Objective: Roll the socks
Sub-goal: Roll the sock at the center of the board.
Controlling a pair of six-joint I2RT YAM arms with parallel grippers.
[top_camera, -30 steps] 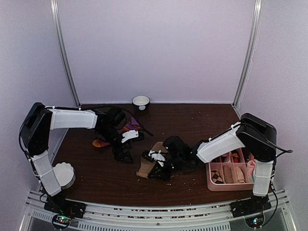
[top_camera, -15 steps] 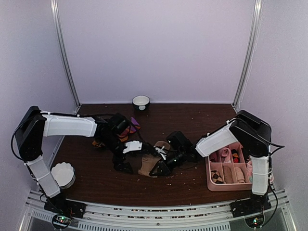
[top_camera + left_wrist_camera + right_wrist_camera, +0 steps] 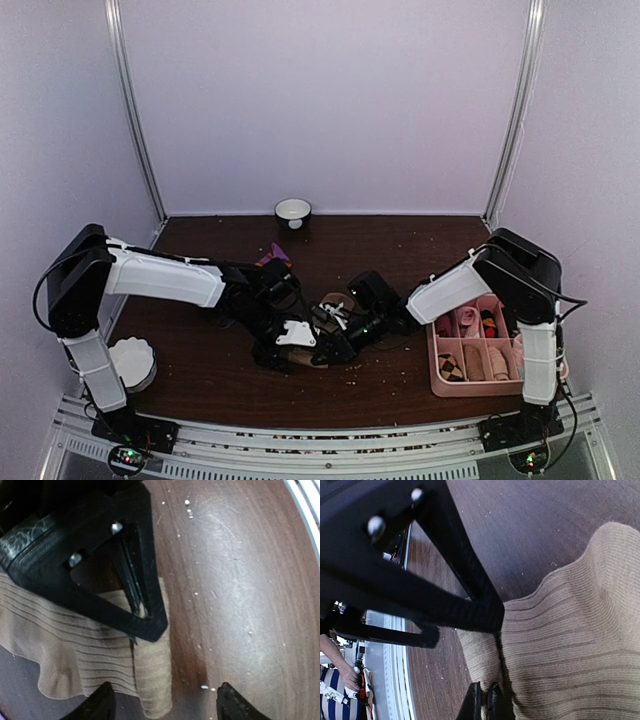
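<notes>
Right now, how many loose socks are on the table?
2: the tan sock mid-table, pinched by the right gripper; a purplish sock peeking from behind the left arm, mostly hidden.

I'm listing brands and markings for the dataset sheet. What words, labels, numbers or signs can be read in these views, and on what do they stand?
None: no text can be read in any view.
The ribbed tan fabric sock, the pink divided plastic tray, the small white bowl and the dark brown wooden table show no lettering, label or number.
</notes>
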